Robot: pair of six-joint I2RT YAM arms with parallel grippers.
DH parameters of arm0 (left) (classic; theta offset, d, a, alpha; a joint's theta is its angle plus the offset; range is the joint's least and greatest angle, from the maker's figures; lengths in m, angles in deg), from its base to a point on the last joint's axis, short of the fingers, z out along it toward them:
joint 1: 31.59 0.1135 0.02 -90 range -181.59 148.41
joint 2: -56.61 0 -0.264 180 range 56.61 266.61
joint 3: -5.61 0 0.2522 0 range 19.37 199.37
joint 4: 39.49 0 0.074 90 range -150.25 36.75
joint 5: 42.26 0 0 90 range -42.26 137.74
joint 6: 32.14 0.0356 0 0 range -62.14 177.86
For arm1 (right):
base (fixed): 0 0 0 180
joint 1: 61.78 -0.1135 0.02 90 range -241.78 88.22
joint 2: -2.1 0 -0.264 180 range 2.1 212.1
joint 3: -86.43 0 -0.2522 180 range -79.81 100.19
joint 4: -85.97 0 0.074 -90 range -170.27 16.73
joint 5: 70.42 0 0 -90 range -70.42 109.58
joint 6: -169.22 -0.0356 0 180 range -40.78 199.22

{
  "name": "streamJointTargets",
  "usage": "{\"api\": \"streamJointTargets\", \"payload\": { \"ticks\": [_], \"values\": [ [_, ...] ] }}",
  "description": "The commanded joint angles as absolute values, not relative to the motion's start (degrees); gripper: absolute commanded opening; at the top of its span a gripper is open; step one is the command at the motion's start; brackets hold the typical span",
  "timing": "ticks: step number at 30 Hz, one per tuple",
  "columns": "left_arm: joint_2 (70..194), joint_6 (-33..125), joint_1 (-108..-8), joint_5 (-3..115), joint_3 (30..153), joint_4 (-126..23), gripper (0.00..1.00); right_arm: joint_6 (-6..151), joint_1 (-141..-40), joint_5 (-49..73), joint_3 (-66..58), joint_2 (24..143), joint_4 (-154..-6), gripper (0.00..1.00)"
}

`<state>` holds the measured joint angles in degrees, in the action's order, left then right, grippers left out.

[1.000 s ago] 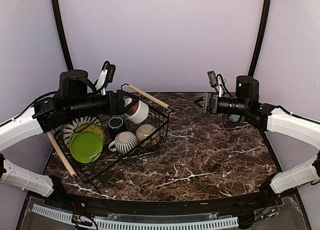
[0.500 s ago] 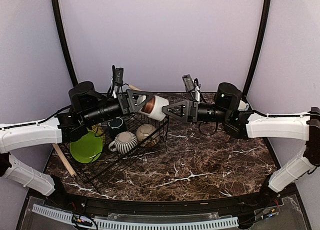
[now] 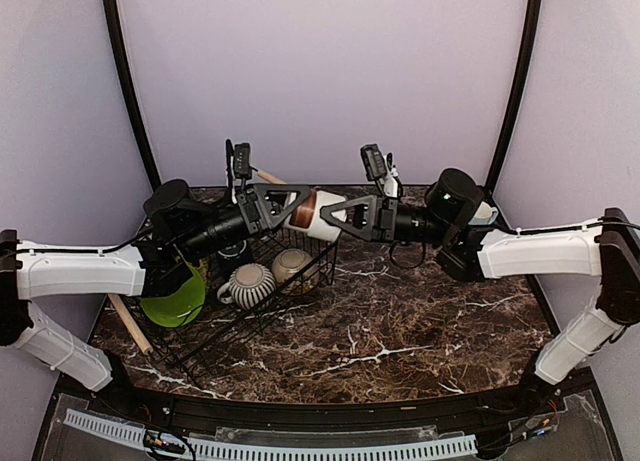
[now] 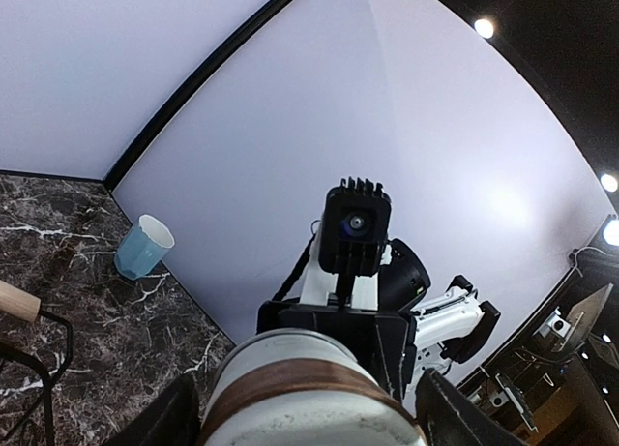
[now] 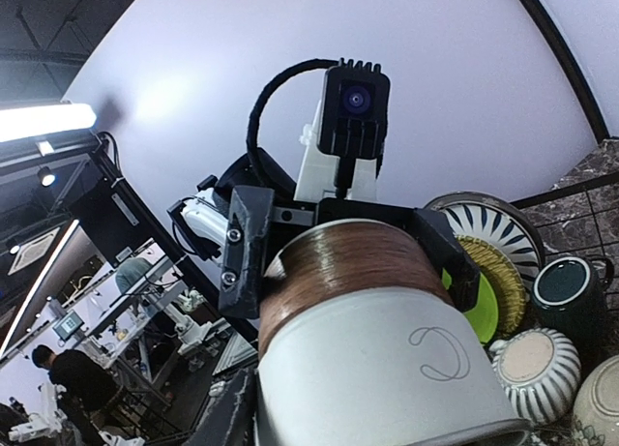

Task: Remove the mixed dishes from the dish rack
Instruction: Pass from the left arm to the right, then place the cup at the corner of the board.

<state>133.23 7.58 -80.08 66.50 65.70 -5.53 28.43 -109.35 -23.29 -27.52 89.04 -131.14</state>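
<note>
Small white cup (image 3: 312, 213) gripped by left jaws (mid-air); right jaws' hold cannot be told. Light blue cup (image 4: 143, 245) unloaded; plates (image 3: 172, 297), striped mug (image 3: 250, 283) left racked beneath.

Bright even light, soft shadows, ceiling lamps (image 4: 484, 27) glare, fisheye wrist cams, small white cup (image 4: 305, 407) sharp

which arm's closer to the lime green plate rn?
Left. The left arm passes right over the lime green plate in the dish rack. The right arm reaches in from the opposite side, with the right tool at the small white cup.
</note>
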Motion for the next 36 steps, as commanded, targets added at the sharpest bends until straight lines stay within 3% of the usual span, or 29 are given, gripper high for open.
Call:
{"api": "streamJointTargets", "payload": {
  "ticks": [1,5,7,11,17,22,28,33,36],
  "values": [
    [134.1,5.2,-79.8,68.8,64.6,3.3,0.16,24.9,-109.7,-25.8,-26.1,90.2,-137.5,0.27],
    [134.5,5.5,-79.4,69.2,64.5,2.6,0.21,25.0,-109.7,-26.7,-25.3,89.6,-137.1,0.16],
    [134.2,6.3,-79.1,69.1,64.2,1.1,0.31,25.8,-109.7,-26.3,-25.2,88.8,-136.3,0.1],
    [132.5,7.4,-77.7,68.4,62.2,-0.6,0.59,30.0,-109.5,-24.6,-25.2,86.6,-130.1,0.0],
    [128.5,8.7,-74.1,68.8,60.1,-5.5,0.97,39.5,-107.5,-18.9,-25.2,80.9,-115.5,0.0],
    [122.6,15.7,-72.5,66.4,60.6,-17.4,0.99,49.1,-105.1,-7.6,-24.9,73.7,-96.9,0.0],
    [117.8,24.1,-72.4,61.0,62.5,-32.7,0.99,59.6,-103.3,18.1,-23.1,66.7,-72.3,0.0],
    [116.6,29.0,-72.4,58.6,65.6,-41.0,0.99,65.9,-101.1,33.9,-16.0,66.3,-53.1,0.0],
    [115.3,31.2,-72.4,57.8,66.8,-45.4,0.99,67.3,-97.7,37.1,-12.7,68.2,-43.2,0.0]
  ]
}}
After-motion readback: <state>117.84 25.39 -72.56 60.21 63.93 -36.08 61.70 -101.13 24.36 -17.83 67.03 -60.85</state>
